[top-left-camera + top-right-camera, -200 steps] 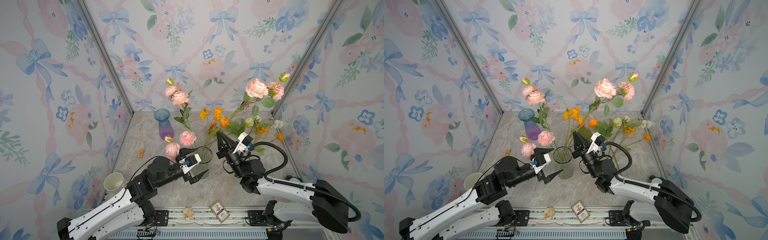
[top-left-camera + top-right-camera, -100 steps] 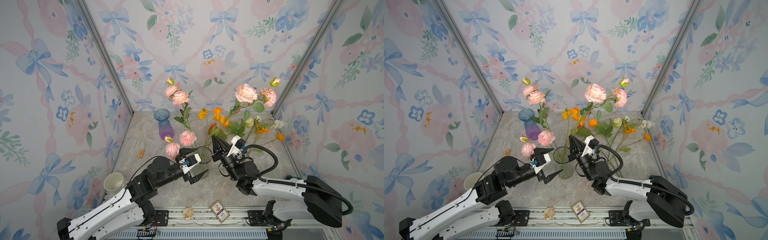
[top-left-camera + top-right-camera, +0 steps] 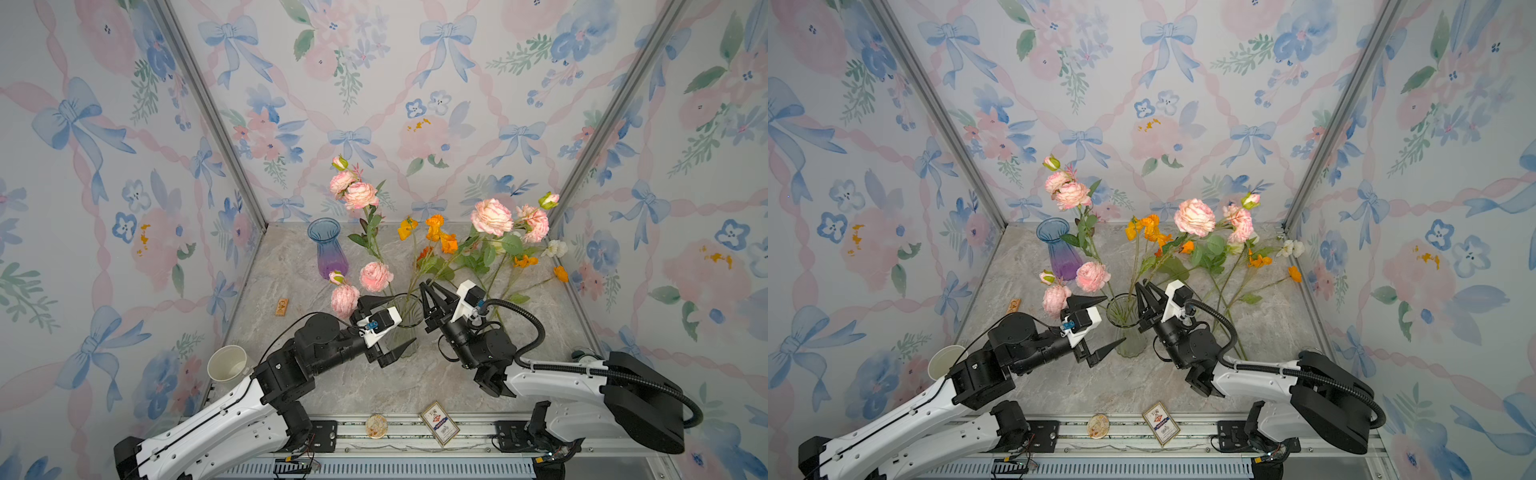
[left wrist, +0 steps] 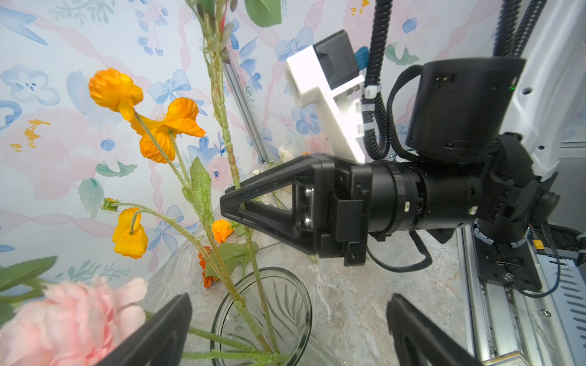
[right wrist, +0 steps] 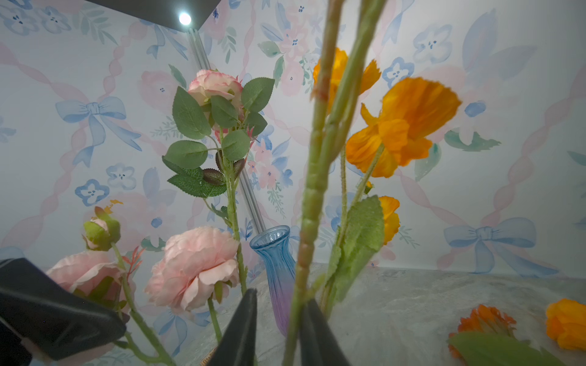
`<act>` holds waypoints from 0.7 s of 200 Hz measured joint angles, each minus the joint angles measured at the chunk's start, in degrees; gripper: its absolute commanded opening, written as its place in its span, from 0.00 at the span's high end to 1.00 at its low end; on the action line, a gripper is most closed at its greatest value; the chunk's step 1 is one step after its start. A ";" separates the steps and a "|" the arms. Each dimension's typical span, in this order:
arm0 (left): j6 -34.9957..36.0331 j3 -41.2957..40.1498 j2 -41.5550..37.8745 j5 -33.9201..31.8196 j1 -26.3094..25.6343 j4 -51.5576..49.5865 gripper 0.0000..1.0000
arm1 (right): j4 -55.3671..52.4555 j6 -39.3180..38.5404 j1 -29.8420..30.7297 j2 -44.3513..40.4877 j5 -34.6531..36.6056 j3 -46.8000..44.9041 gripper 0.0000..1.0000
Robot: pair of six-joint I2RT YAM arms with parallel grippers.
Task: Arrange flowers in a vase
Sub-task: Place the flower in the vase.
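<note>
Above the marble tabletop, flower stem stands inside right hand.

Pink and orange flowers in a clear glass vase, blue vase behind.

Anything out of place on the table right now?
Yes: several flowers lie flat on the table beside the clear vase, not in it. A card box and a round disc sit stray at its front edge.

Grey marbled tabletop — blue vase, clear glass vase, loose flowers, small tan block.
</note>
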 measured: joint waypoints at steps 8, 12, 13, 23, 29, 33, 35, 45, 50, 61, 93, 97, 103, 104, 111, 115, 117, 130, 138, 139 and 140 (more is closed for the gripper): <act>0.00 0.00 -0.04 0.00 0.00 -0.02 0.02 | -0.02 0.13 0.02 -0.20 0.20 -0.35 0.57; 0.00 0.00 -0.04 0.00 0.00 -0.02 0.02 | 0.04 -0.11 0.04 -0.31 0.42 -0.46 0.54; 0.00 0.00 -0.04 0.00 0.00 0.00 0.02 | 0.00 -0.15 0.07 -0.31 0.44 -0.46 0.52; 0.00 0.00 -0.04 0.00 0.00 0.00 0.02 | 0.07 0.20 0.17 -0.39 0.96 -0.63 0.45; 0.00 0.00 -0.04 0.00 0.00 0.00 0.02 | 0.09 0.26 0.24 -0.44 1.25 -0.72 0.40; 0.00 0.00 -0.04 0.00 0.00 0.00 0.02 | 0.15 -0.26 0.28 -0.50 1.57 -0.83 0.36; 0.00 0.00 -0.04 0.00 0.00 0.00 0.02 | 0.13 0.22 0.26 -0.50 1.55 -0.90 0.34; 0.00 0.00 -0.09 0.00 0.04 0.00 0.02 | -0.24 0.07 0.26 -0.63 2.47 -1.05 0.28; 0.00 0.00 -0.09 0.00 0.04 0.00 0.02 | -1.05 0.39 0.24 -0.87 2.69 -1.05 0.26; 0.00 0.00 -0.09 0.00 0.04 0.00 0.02 | -3.48 0.39 0.26 -1.90 3.19 -1.01 0.24; 0.00 0.00 -0.57 0.02 0.15 0.00 0.02 | -19.50 1.25 0.26 -7.37 3.58 3.69 0.16; 0.00 0.00 -0.61 0.02 0.15 0.00 0.02 | -21.29 1.40 0.26 -8.02 3.54 4.48 0.15; 0.00 0.00 -0.72 0.02 0.26 0.02 0.02 | -23.45 1.55 0.26 -8.87 3.52 5.40 0.13; 0.00 0.00 -0.72 0.02 0.26 0.02 0.02 | -23.91 1.62 0.26 -9.05 3.52 5.62 0.13; 0.00 0.00 -0.81 0.04 0.37 0.02 0.02 | -26.18 1.75 0.26 -10.01 3.56 6.45 0.12; 0.00 0.00 -0.85 0.04 0.37 0.02 0.02 | -27.30 1.73 0.26 -10.45 3.58 6.78 0.12; 0.00 0.00 -0.85 0.02 0.37 0.02 0.02 | -28.00 1.79 0.26 -10.71 3.58 6.95 0.12; 0.00 0.00 -0.85 0.04 0.44 0.04 0.02 | -32.41 2.01 0.26 -11.87 3.61 8.00 0.11; 0.00 0.00 -0.85 0.04 0.46 0.02 0.02 | -35.21 2.16 0.26 -12.13 3.58 8.81 0.10; 0.00 0.00 -0.85 0.07 0.46 0.02 0.02 | -35.76 2.16 0.26 -12.15 3.58 8.96 0.10; 0.00 0.00 -0.85 0.07 0.46 0.02 0.02 | -35.98 2.16 0.26 -12.15 3.58 9.05 0.10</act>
